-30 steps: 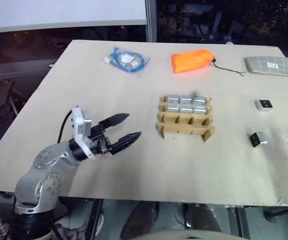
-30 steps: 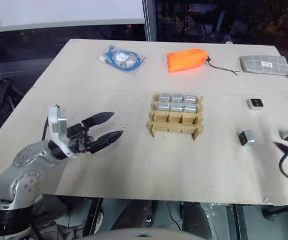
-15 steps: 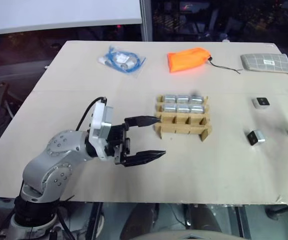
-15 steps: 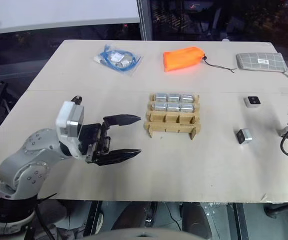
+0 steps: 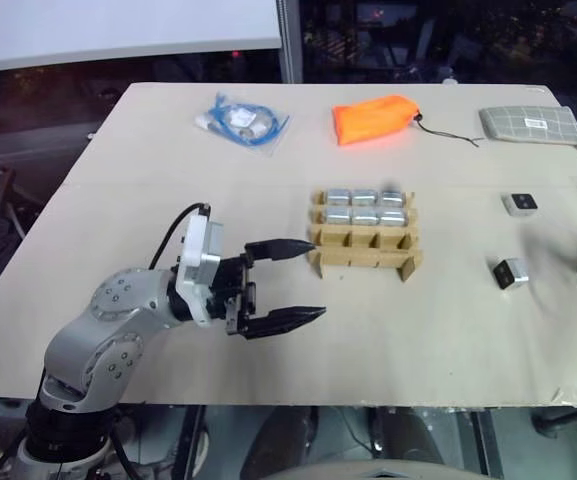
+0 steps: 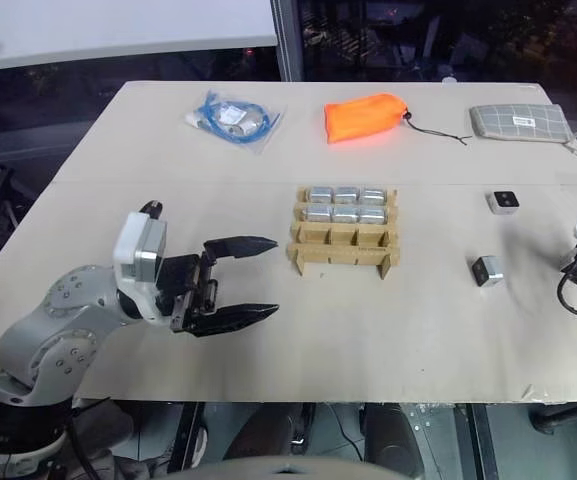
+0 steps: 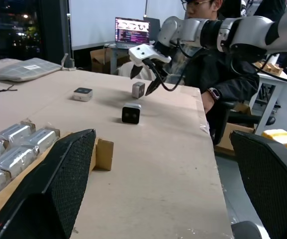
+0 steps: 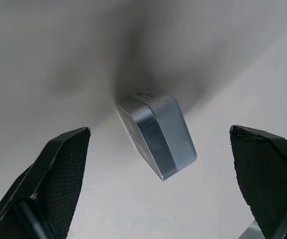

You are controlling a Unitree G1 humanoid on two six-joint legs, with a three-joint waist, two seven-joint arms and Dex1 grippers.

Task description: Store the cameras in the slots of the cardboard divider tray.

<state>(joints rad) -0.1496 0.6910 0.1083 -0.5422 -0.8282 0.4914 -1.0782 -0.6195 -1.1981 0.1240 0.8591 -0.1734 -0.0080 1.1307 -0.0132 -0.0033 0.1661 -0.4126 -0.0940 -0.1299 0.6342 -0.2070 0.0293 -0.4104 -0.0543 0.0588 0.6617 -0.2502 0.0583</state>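
The cardboard divider tray (image 5: pixel 363 262) sits mid-table, with several silver cameras (image 5: pixel 366 206) in its two far rows and its near rows empty. My left gripper (image 5: pixel 293 280) is open and empty, pointing at the tray's left side from a short way off. Three loose cameras lie to the right: one (image 5: pixel 520 204) further back, one (image 5: pixel 511 273) nearer, and one (image 8: pixel 155 134) at the table's right edge. My right gripper (image 7: pixel 142 83) hangs open just above that last camera, a finger on either side, not touching it.
Along the far edge lie a blue cable bag (image 5: pixel 245 120), an orange pouch (image 5: pixel 378 118) and a grey grid-patterned pouch (image 5: pixel 533 125). A person (image 7: pixel 218 55) sits beyond the table's right side, near a laptop (image 7: pixel 132 31). A black chair (image 7: pixel 270 184) stands by that side.
My left gripper swung right toward the tray and turned, staying open. The right gripper came down at the right edge over the loose camera. The head view shifted a little.
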